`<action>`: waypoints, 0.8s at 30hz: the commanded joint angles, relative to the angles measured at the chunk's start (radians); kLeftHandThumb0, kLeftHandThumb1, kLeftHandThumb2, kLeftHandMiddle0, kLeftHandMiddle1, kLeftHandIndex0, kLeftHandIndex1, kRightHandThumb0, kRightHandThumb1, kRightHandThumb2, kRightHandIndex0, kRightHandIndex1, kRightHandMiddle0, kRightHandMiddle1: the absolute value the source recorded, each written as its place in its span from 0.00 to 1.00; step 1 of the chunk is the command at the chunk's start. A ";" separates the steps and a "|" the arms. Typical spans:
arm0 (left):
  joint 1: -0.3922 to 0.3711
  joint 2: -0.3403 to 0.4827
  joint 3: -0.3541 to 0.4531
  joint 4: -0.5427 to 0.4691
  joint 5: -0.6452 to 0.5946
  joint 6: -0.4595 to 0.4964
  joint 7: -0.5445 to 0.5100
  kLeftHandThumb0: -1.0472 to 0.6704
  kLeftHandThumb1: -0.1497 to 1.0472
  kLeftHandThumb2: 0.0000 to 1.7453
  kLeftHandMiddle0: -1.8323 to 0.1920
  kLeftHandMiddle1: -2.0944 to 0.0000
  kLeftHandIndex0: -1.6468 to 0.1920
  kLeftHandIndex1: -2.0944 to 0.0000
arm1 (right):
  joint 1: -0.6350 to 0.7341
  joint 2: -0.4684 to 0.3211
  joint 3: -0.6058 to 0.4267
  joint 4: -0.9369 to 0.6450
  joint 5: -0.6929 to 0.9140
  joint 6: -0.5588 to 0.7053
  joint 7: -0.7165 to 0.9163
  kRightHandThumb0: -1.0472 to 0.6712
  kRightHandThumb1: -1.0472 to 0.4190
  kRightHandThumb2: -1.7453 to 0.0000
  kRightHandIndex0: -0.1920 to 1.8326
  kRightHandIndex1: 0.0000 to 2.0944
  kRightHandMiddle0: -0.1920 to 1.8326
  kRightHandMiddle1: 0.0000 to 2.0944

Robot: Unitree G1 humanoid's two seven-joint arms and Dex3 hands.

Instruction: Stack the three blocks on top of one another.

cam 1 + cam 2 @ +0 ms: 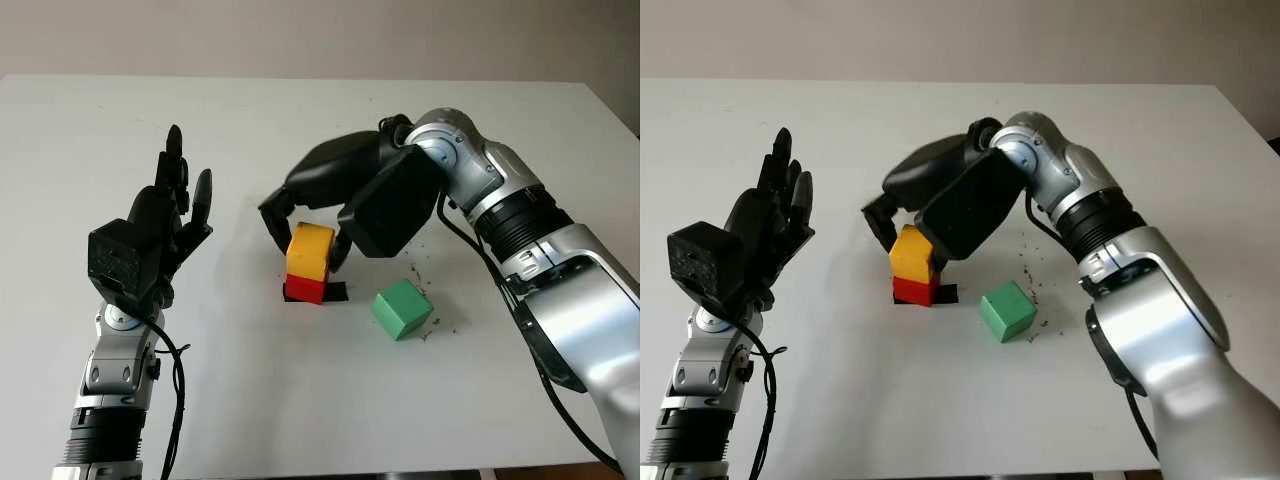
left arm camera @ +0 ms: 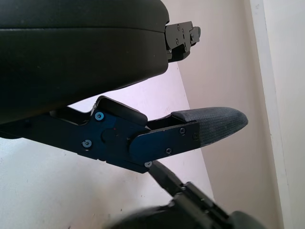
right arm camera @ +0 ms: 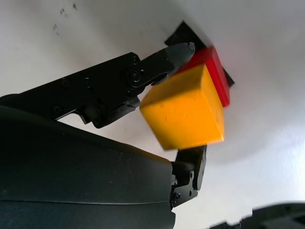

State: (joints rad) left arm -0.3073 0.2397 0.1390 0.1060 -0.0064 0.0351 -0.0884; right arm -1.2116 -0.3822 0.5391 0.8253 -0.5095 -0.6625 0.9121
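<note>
Stacking is partly done. Yellow block [image 1: 310, 251] sits on red block [image 1: 306, 290], tilted slightly and not squarely aligned with it; the red block rests on a black square marker [image 1: 335, 291] near the middle of the white surface [image 1: 300, 400]. Green block [image 1: 402, 309] lies on the surface just to the right of the pair, apart from them and untouched, with dark specks [image 1: 440, 322] scattered around it.

Right robot hand [image 1: 305, 235] is over the stack, its fingers [image 3: 174, 53] pinching the yellow block from opposite sides; the right wrist view shows one fingertip at the block's upper edge and another against its lower face. Whether the yellow block bears fully on the red one or is partly carried by the hand cannot be told.

Left robot hand [image 1: 160, 225] is raised above the surface at the left, well apart from all blocks, open and holding nothing.

Assessment: the second tier is in place or nearly so, pending release and possibly squaring. Remaining work is to let go of the yellow block without disturbing it, then pick up the green block and set it on top.
</note>
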 commanded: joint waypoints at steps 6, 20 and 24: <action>0.014 0.000 0.000 -0.015 -0.004 0.002 -0.001 0.12 1.00 0.38 0.99 0.97 0.99 0.97 | -0.012 -0.016 0.000 -0.015 -0.014 -0.027 -0.017 0.20 0.12 0.97 0.00 0.00 0.00 0.10; 0.022 -0.007 -0.005 -0.021 0.011 -0.001 0.019 0.13 1.00 0.38 0.98 0.97 0.98 0.97 | 0.025 -0.127 -0.111 -0.095 0.056 0.011 -0.074 0.22 0.13 0.97 0.00 0.00 0.03 0.05; 0.024 -0.010 -0.008 -0.023 0.012 0.006 0.023 0.12 1.00 0.38 0.98 0.98 0.99 0.97 | 0.086 -0.216 -0.227 -0.228 0.123 0.090 -0.118 0.24 0.13 0.97 0.04 0.03 0.09 0.07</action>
State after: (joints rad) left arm -0.2932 0.2315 0.1328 0.1032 0.0038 0.0381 -0.0701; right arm -1.1511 -0.5584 0.3530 0.6432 -0.4061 -0.5888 0.8111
